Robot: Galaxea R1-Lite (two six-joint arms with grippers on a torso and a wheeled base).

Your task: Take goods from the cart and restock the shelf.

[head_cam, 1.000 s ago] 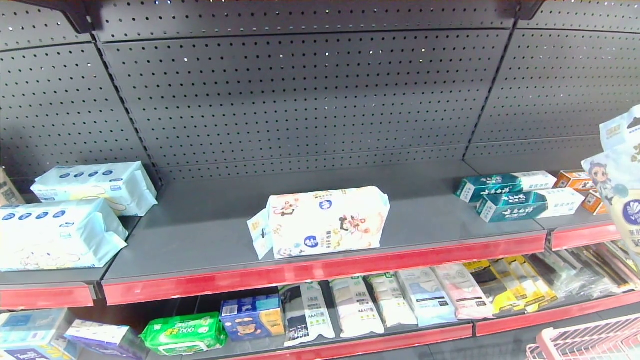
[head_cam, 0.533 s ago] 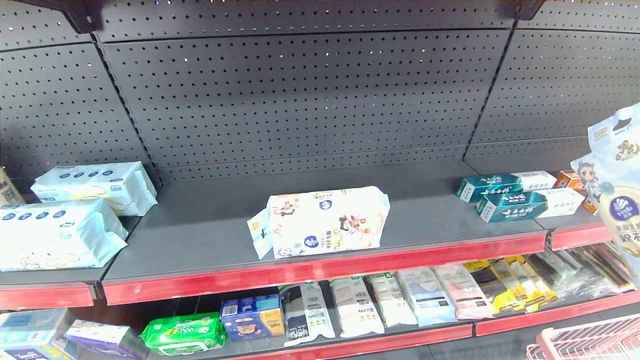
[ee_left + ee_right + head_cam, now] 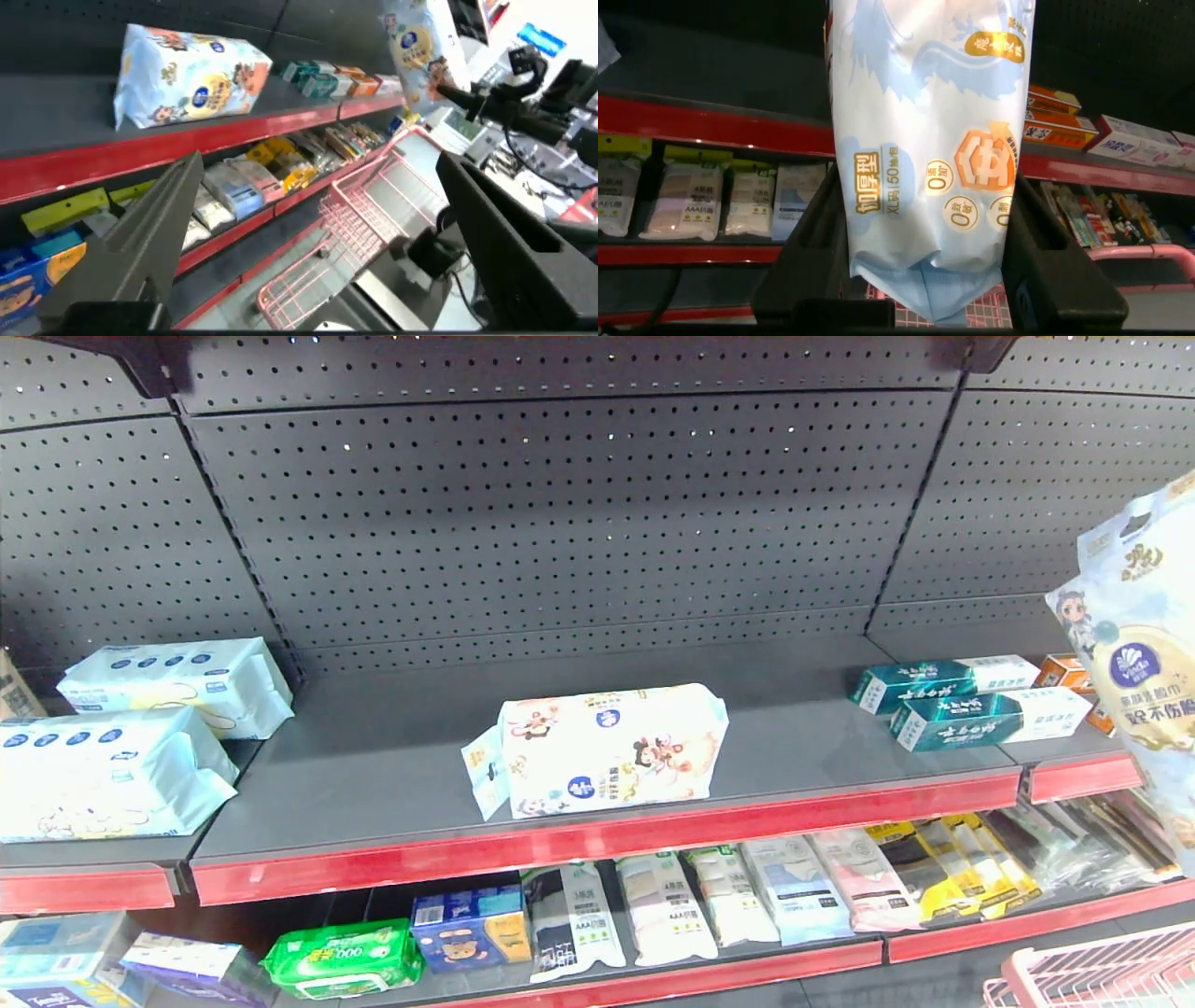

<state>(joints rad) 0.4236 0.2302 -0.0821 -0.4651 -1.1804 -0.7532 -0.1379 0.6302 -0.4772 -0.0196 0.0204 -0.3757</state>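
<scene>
A tall pale-blue tissue pack (image 3: 1134, 663) with a cartoon figure hangs at the right edge of the head view, in front of the right shelf bay. My right gripper (image 3: 929, 271) is shut on that tissue pack (image 3: 934, 140), one finger on each side of its lower part. From the left wrist view the same pack (image 3: 416, 47) hangs above the pink cart (image 3: 369, 219). My left gripper (image 3: 327, 233) is open and holds nothing, low in front of the shelves. On the grey middle shelf (image 3: 392, 756) lies a cartoon-printed tissue pack (image 3: 602, 751).
Two pale-blue tissue packs (image 3: 121, 765) lie on the left bay. Green toothpaste boxes (image 3: 971, 705) and orange boxes (image 3: 1069, 672) lie on the right. The lower shelf holds wipes (image 3: 341, 957) and several flat packets (image 3: 728, 896). The cart's pink rim (image 3: 1092, 971) is at bottom right.
The held tissue pack has risen and moved left, further into the head view. Nothing on the shelves has moved.
</scene>
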